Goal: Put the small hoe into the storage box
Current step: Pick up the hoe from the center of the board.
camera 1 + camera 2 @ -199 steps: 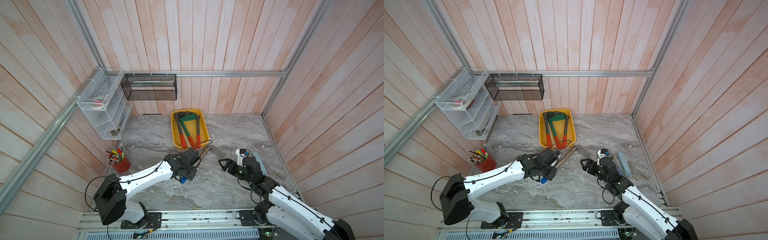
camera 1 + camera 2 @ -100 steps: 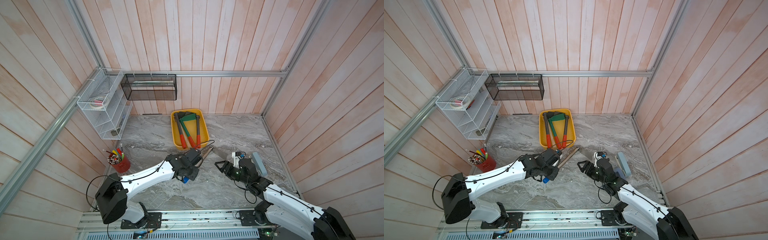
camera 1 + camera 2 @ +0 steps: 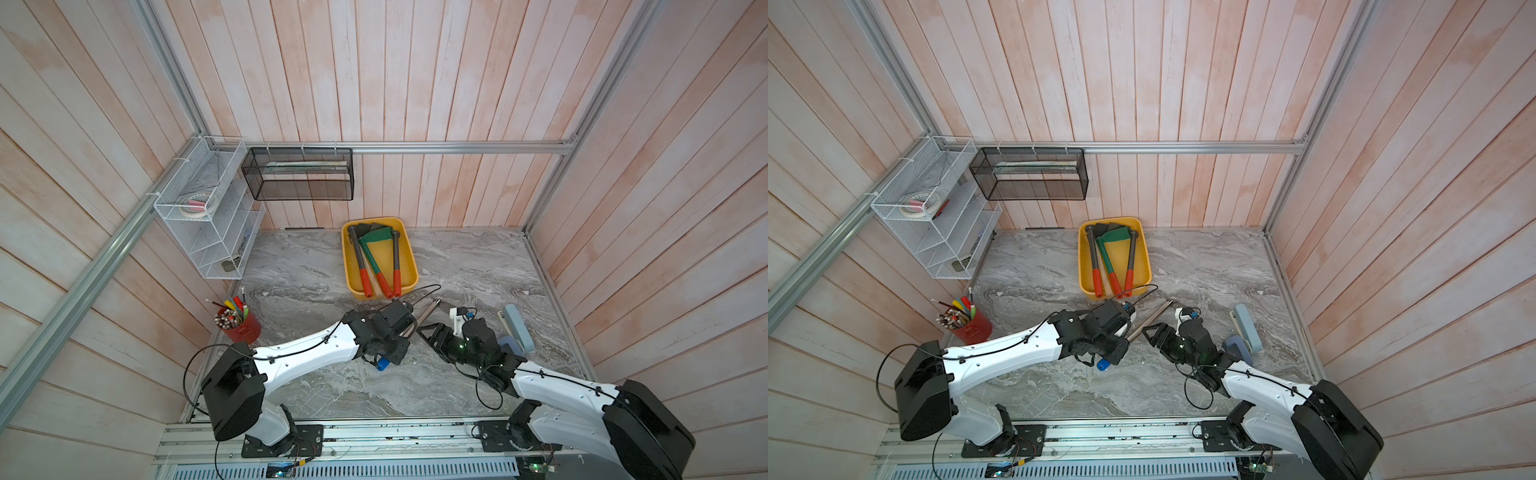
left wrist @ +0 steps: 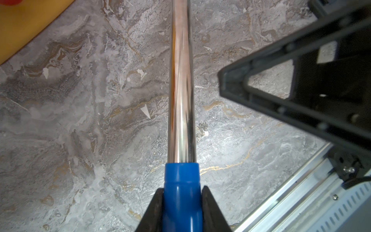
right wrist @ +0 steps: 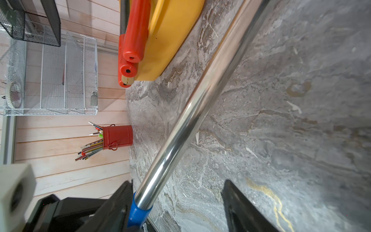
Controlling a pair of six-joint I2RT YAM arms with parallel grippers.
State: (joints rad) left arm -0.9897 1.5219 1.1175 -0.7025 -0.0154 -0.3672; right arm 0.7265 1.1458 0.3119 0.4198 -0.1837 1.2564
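The small hoe [image 4: 181, 90] sat clamped in the left gripper [image 4: 181, 189]; the right gripper [image 5: 177, 181], jaws apart, needed the shaft centred before closing.

The small hoe [image 4: 181, 90] has a mirror-bright chrome shaft and blue grip, the shallow plastic storage box [image 3: 383, 251] is yellow, and the marbled desk [image 3: 311, 282] is grey with gold veins.

My left arm [image 3: 307, 353] and right arm [image 3: 561, 386] wear white shells, with black joints [image 3: 232, 399] and thin black cables [image 3: 185, 374] looping alongside. My fingers [image 4: 230, 86] are black triangular frames; green lights [image 3: 459, 345] dot my right wrist.
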